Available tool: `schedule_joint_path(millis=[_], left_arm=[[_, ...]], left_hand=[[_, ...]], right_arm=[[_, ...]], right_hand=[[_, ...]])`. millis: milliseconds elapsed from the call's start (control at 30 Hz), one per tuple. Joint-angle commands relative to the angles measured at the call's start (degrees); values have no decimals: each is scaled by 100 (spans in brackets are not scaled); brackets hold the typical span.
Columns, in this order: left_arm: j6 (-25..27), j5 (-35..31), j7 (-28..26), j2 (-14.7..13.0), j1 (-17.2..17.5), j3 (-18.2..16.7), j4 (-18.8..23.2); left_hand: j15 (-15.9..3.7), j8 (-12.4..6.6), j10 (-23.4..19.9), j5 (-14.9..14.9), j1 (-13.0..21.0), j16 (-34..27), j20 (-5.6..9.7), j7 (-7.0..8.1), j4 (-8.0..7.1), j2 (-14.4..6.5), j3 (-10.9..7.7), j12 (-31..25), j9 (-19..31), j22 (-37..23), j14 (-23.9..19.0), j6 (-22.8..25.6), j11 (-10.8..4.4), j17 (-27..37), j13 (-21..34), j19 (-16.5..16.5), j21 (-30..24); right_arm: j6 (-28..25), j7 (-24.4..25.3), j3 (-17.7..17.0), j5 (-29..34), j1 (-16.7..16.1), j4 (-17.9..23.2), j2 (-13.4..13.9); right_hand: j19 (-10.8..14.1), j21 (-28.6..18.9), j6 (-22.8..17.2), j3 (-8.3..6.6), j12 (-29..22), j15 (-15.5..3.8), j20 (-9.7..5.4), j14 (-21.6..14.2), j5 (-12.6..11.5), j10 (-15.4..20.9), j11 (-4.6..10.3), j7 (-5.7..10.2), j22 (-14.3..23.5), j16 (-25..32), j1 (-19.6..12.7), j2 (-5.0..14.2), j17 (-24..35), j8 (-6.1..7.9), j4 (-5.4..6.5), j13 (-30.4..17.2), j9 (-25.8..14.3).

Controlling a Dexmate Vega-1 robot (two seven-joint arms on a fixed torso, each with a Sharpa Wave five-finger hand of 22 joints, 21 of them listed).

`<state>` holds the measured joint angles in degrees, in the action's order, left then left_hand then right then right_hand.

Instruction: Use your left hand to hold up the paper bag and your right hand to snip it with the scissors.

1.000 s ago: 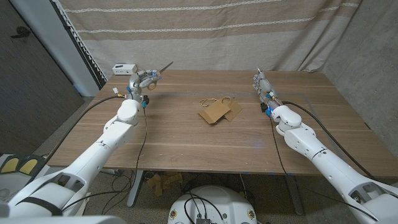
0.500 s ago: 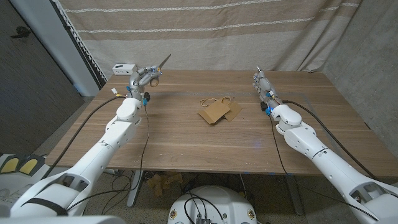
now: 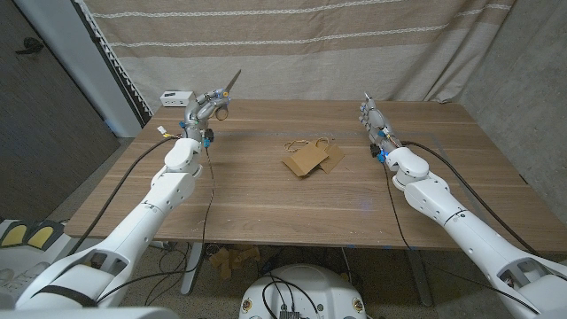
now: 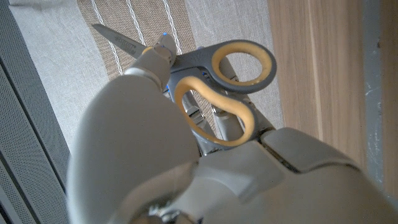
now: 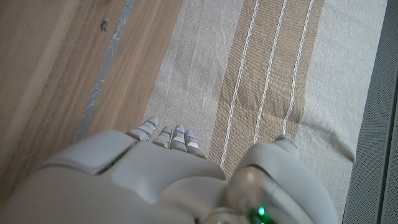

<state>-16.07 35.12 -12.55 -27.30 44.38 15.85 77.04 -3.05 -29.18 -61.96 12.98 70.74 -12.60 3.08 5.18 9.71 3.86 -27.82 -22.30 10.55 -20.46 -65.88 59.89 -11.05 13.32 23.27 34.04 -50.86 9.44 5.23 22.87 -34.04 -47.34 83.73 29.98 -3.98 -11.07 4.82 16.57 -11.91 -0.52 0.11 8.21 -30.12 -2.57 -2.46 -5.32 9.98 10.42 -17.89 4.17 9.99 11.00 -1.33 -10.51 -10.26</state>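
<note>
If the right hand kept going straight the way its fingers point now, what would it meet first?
Most likely the striped curtain behind the table. The right hand is empty and points past the far edge; nothing lies between in the right wrist view, though depth is unclear.

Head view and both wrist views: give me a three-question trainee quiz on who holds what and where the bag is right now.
1. True or false: the right hand holds the scissors.
2. Where is the paper bag? A) lifted by the left hand B) lying on the table between the arms C) hanging off the table edge
3. Fill in: the scissors' handles are grey and ____.

Key
1. False; the left hand holds them, blades pointing up toward the curtain, and the right hand holds nothing.
2. B; neither hand touches the bag.
3. Yellow.
</note>
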Motion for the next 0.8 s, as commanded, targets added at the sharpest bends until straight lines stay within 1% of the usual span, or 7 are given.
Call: schedule_joint_path(millis=[33,67,267,500,667,800], left_arm=[[-353,-288,-153,144,-98,95,-123],[-373,-286,-134,152,-102,100,-139],[-298,-47,63,186,-91,77,-124],[-209,228,393,200,-146,72,-155],[-355,197,513,258,-207,123,-271],[-453,237,666,322,-234,166,-342]], left_hand=[[-1082,32,-7,-5,11,-1,688,-136,-195,-51,-241,-3,25,4,-1035,184,-34,14,30,-28,-33],[-1082,32,-9,-4,14,-1,689,-118,-194,-54,-244,-3,25,8,-1035,191,-34,14,33,-30,-33],[-1081,46,-19,-7,23,-2,698,-129,-186,-52,-248,3,25,21,-1033,198,-35,14,34,-38,-44],[-1081,67,-37,-10,30,-1,706,-141,-180,-53,-252,10,27,35,-1029,196,-34,12,35,-43,-61],[-1082,73,-44,-13,29,0,704,-142,-179,-51,-252,11,27,43,-1026,201,-33,12,38,-48,-67],[-1082,84,-48,-14,34,1,709,-145,-176,-50,-253,15,28,48,-1023,194,-32,11,38,-49,-75]], right_arm=[[-96,239,22,119,-106,300,25],[-109,288,27,128,-129,338,9],[-258,491,88,189,-209,548,-34],[-434,696,148,256,-204,726,-105],[-404,640,167,257,-167,687,-128],[-318,533,145,229,-193,659,-92]], right_hand=[[16,-29,48,12,-30,-15,2,-2,-14,-51,20,-2,23,6,-27,27,16,10,-23,-17,-30],[18,-30,50,12,-29,-15,0,-2,-14,-53,21,1,23,5,-28,28,16,10,-23,-17,-30],[20,-29,47,12,-30,-14,-1,-13,-13,-50,23,1,23,9,-30,29,16,11,-24,-17,-30],[21,-27,46,14,-32,-17,-3,-15,-12,-47,20,-1,22,9,-31,30,16,11,-24,-16,-30],[23,-26,45,15,-32,-17,-6,-14,-12,-44,19,-5,22,8,-31,30,16,11,-24,-16,-30],[23,-26,44,15,-33,-16,-6,-14,-11,-44,19,-6,22,7,-31,30,16,11,-24,-16,-30]])
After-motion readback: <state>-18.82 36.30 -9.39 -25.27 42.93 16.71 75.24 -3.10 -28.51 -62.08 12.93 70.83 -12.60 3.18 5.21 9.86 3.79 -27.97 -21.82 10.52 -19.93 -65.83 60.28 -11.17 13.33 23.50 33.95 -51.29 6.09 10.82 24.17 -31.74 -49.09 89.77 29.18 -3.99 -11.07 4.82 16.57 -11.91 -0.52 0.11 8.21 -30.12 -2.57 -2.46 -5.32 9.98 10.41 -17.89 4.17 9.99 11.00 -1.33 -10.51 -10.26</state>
